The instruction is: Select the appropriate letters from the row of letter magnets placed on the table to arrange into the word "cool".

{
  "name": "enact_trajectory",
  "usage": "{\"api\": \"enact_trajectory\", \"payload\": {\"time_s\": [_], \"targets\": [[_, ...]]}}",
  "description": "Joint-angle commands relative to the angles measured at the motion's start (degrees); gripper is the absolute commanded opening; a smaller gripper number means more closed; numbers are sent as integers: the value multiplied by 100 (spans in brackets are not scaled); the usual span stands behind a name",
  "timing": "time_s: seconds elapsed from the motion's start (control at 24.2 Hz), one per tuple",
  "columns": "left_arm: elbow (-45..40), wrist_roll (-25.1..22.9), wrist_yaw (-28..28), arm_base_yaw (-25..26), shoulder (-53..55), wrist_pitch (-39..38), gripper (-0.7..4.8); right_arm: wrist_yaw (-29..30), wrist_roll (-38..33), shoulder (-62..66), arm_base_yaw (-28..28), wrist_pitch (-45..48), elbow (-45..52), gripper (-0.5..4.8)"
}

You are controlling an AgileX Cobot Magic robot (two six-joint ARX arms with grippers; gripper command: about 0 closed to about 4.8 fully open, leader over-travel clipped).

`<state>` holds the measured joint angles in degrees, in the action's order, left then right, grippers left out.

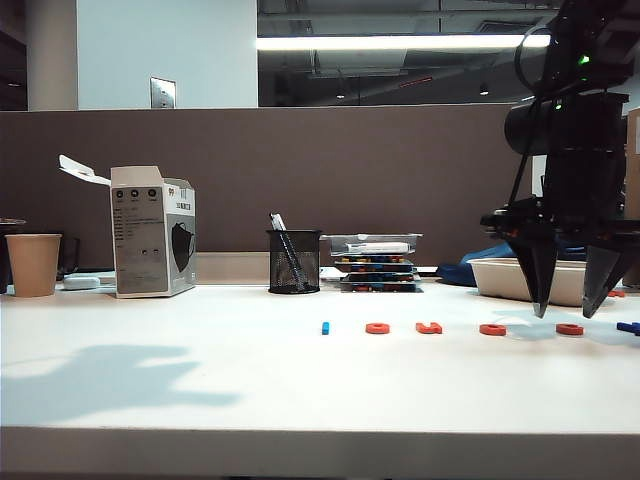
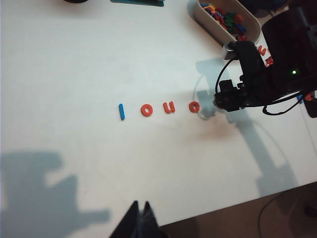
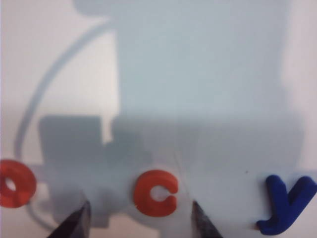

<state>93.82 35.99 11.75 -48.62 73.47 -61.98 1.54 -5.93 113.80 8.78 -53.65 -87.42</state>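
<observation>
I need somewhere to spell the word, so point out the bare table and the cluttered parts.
Bare: the table in front of the letter row, and left of the blue bar. Crowded: the back edge from paper cup to letter tray; right end effector straddles the c.

Table: white, smooth, faint sheen. Letter "c" between right gripper tips: orange-red plastic, smooth, slightly glossy. "y" beside it: dark blue plastic, same finish. Gripper fingers: black, matt. Pen pot: black wire mesh.

A blue bar magnet and four orange-red letters were seen in a row on the white table, at the right gripper; the left gripper was seen closed.
</observation>
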Motion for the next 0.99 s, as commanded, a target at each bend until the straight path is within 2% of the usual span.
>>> {"api": "enact_trajectory", "payload": {"time_s": [0.04,0.41,0.58,0.78,0.91,0.99], "targets": [[35,-48,24,-2,-22,31,-5,-52,17,17,7,120,-24,252],[35,-48,24,-2,-22,33,-5,-50,13,247,0,37,-13,251],[35,-46,22,-2,-22,33,-5,-50,13,269,0,-57,-13,206],[35,-48,24,-2,-22,35,-5,-52,13,269,0,-66,-13,206],[35,-48,22,-2,-22,35,-5,-52,13,269,0,-68,-13,165],[35,-48,24,-2,-22,35,-5,-55,13,269,0,-59,-13,165]]}}
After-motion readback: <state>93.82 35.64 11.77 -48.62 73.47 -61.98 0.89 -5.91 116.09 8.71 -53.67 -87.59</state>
